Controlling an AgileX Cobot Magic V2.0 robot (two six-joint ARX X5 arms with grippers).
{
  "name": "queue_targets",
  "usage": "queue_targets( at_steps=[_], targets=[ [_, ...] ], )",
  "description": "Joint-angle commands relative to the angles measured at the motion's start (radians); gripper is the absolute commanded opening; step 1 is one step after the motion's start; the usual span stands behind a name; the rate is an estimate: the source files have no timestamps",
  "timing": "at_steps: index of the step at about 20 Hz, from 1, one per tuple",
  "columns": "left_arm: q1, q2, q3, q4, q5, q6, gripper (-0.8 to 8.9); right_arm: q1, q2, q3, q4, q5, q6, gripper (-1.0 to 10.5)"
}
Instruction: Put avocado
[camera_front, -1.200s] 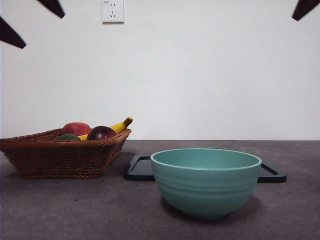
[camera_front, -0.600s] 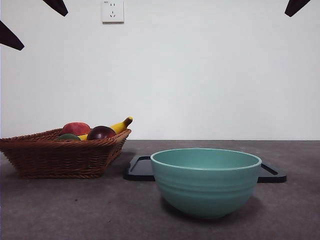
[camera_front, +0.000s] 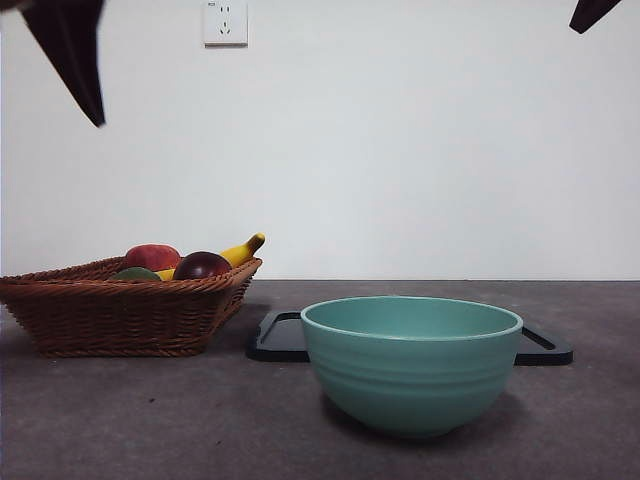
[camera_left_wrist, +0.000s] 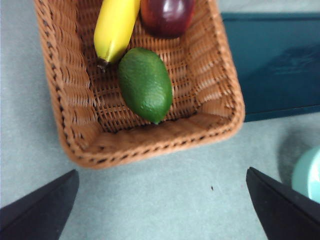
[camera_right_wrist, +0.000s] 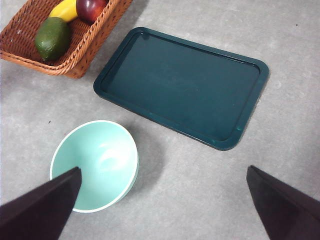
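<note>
The avocado (camera_left_wrist: 145, 84) is dull dark green and lies in the wicker basket (camera_left_wrist: 150, 145), beside a banana and a dark maroon fruit. In the front view only its top (camera_front: 137, 273) shows over the basket rim (camera_front: 120, 310). It also shows in the right wrist view (camera_right_wrist: 52, 38). My left gripper (camera_left_wrist: 160, 210) is open and empty, high above the table just outside the basket's near rim. In the front view the left gripper (camera_front: 80, 60) is a dark tip at the top left. My right gripper (camera_right_wrist: 160, 210) is open and empty, high above the table.
A teal bowl (camera_front: 412, 365) stands in front of a dark flat tray (camera_front: 280, 340). Both show in the right wrist view, the bowl (camera_right_wrist: 95, 165) and the tray (camera_right_wrist: 182, 85). A red apple (camera_front: 152, 257), the maroon fruit (camera_front: 203, 266) and the banana (camera_front: 243, 250) share the basket.
In the front view the left arm's dark tip at the top left has grown larger and come lower. The right arm's tip has barely moved. The fruit, bowl and tray are unmoved.
</note>
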Motion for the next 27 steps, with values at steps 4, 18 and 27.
queue_targets(
  at_steps=[4, 18, 27],
  targets=[
    [-0.002, 0.290, 0.222, -0.064, -0.002, 0.023, 7.46, 0.005, 0.004, 0.018, 0.010, 0.003, -0.008, 5.9],
    [-0.002, 0.683, 0.332, 0.022, -0.002, 0.030, 7.13, 0.005, 0.004, 0.018, 0.009, -0.004, -0.007, 5.9],
    [-0.001, 0.713, 0.332, 0.071, -0.002, 0.029, 6.96, 0.005, 0.004, 0.018, 0.009, -0.004, -0.007, 5.9]
  ],
)
